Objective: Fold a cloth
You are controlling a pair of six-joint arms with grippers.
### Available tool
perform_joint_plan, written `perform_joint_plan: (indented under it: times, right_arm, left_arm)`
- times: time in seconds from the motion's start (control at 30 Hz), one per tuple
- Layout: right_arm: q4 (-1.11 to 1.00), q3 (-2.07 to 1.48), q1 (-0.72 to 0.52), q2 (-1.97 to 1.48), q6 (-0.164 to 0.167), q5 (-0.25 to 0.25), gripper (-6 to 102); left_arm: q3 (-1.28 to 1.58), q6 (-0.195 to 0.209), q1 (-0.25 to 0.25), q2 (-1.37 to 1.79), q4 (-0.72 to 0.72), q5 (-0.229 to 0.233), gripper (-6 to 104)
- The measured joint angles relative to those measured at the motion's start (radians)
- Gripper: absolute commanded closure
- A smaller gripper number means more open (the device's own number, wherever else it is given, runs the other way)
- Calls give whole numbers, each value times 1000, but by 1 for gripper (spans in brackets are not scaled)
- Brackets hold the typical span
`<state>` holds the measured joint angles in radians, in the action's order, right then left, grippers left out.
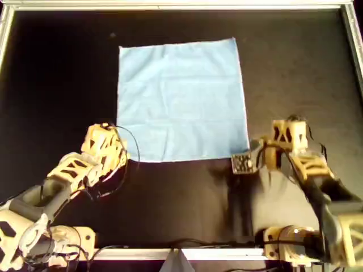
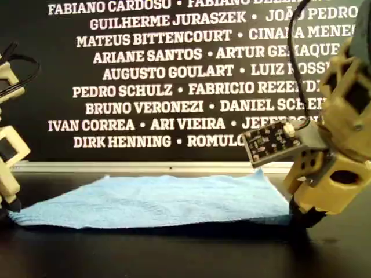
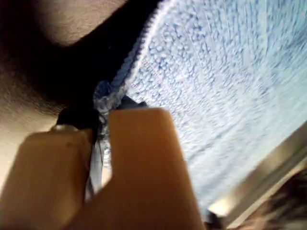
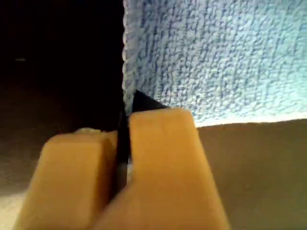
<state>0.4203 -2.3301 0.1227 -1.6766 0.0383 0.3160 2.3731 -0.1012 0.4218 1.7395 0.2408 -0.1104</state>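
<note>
The light-blue cloth point(image 1: 181, 99) lies spread flat on the black table, also seen low and wide in the exterior view point(image 2: 156, 200). My left gripper point(image 1: 127, 155) sits at the cloth's near corner on the overhead view's left. In the left wrist view point(image 3: 98, 139) it is shut, with the cloth's hem point(image 3: 103, 98) pinched between its tan fingers point(image 3: 139, 167). My right gripper point(image 1: 252, 152) is at the near corner on the overhead view's right. In the right wrist view point(image 4: 122, 139) it is shut, with the cloth's corner point(image 4: 128, 103) at its tips.
A metal frame point(image 1: 170, 5) rims the black table point(image 1: 57, 85). In the exterior view, a dark wall with white names point(image 2: 174, 75) stands behind the table. A small circuit board point(image 1: 243, 163) juts from the right arm beside the cloth's edge. Cables trail from both arms.
</note>
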Motion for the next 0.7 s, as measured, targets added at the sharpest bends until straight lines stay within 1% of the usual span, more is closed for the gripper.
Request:
perform_joint_plan:
  times: [0.03, 0.07, 0.17, 0.23, 0.4, 0.63, 0.7]
  right_arm:
    - [0, -25, 0, -26, 0, 0, 95]
    - [0, -49, 0, -52, 0, 0, 95]
    - [0, -95, 0, -109, 0, 0, 95]
    - [0, -103, 0, -137, 0, 0, 95]
    - [0, -103, 0, -149, 0, 0, 95]
    - [0, -72, 0, -149, 11, 0, 95]
    - [0, -25, 0, -149, 12, 0, 95]
  left_arm:
    - [11, -28, 0, 2, -2, 0, 99]
    - [20, -41, 0, 2, -9, 0, 99]
    - [34, -64, 0, 6, -11, 0, 99]
    - [35, -66, 2, 6, -11, 11, 99]
    - [34, -66, 2, 6, -11, 11, 99]
    - [-9, -66, 2, 20, 9, 14, 99]
    - [-38, -77, 2, 18, 9, 17, 99]
